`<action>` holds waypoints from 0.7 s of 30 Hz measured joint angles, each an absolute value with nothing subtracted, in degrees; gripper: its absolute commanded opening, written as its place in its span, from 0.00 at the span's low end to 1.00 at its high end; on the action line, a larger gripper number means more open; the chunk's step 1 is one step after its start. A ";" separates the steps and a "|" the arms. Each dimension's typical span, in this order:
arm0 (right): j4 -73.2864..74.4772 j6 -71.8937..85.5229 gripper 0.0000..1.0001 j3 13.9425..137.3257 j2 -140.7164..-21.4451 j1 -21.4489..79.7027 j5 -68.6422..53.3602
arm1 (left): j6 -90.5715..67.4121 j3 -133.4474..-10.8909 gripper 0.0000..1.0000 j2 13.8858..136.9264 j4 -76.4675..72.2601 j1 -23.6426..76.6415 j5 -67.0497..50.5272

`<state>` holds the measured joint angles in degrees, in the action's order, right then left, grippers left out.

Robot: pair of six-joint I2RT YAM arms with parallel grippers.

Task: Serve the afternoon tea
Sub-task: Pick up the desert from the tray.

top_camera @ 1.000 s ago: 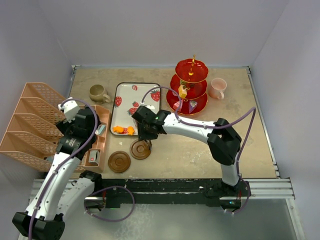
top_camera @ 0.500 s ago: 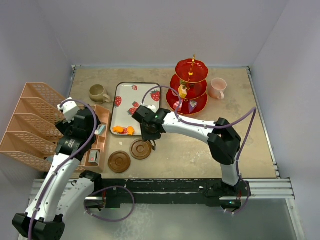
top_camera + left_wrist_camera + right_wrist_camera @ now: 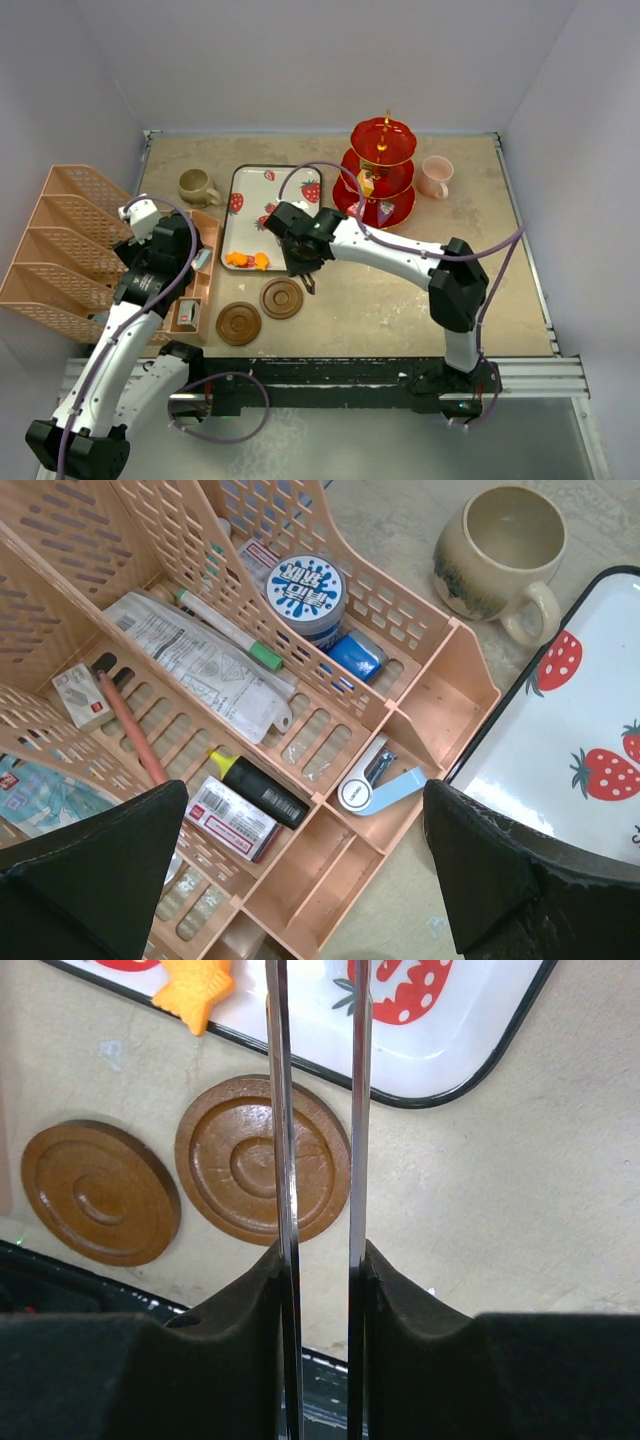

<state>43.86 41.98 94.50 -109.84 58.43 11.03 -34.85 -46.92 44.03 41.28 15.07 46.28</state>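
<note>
While looking down from above, seeing the stand [image 3: 382, 140] rising at the far side: red, see-through, three tiers on a gold stem, a yellow sweet [image 3: 366, 182] sitting on the middle tier. Finding the pink mug [image 3: 436, 177] just right of it and the olive mug [image 3: 197, 186] left of the tray [image 3: 252, 235]. Spotting orange sweets [image 3: 247, 260] lying at the tray's near edge, one of them fish-shaped. Noting two brown ringed coasters [image 3: 281, 298] lying side by side on the table just nearer than the tray, apart from each other.

Clamping the tweezers [image 3: 360, 1110] with the right gripper [image 3: 320, 1270], pads pressing both blades, blades not meeting. Losing the tweezers' tips past the top of the wrist view; barely making them out from above. Holding the left gripper [image 3: 305, 800] spread wide over the organizer [image 3: 330, 750], gripping nothing.

Comparing with a second ago: finding the right elbow shifted rightward and the wrist turned; seeing sweets, mugs and coasters lying as before.
</note>
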 measured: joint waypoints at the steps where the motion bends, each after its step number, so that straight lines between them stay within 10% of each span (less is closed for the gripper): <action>1: 43.92 41.80 0.27 94.50 -109.32 58.43 11.00 | -34.85 -46.92 0.99 44.31 41.30 15.07 46.22; 21: 47.59 42.70 0.29 87.57 -81.41 54.57 14.04 | -34.74 -46.92 0.99 44.47 41.21 15.07 43.64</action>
<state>47.59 42.70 87.57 -81.41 54.57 14.04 -34.74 -46.92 44.47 41.21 15.07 43.64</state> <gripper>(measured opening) 0.317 0.994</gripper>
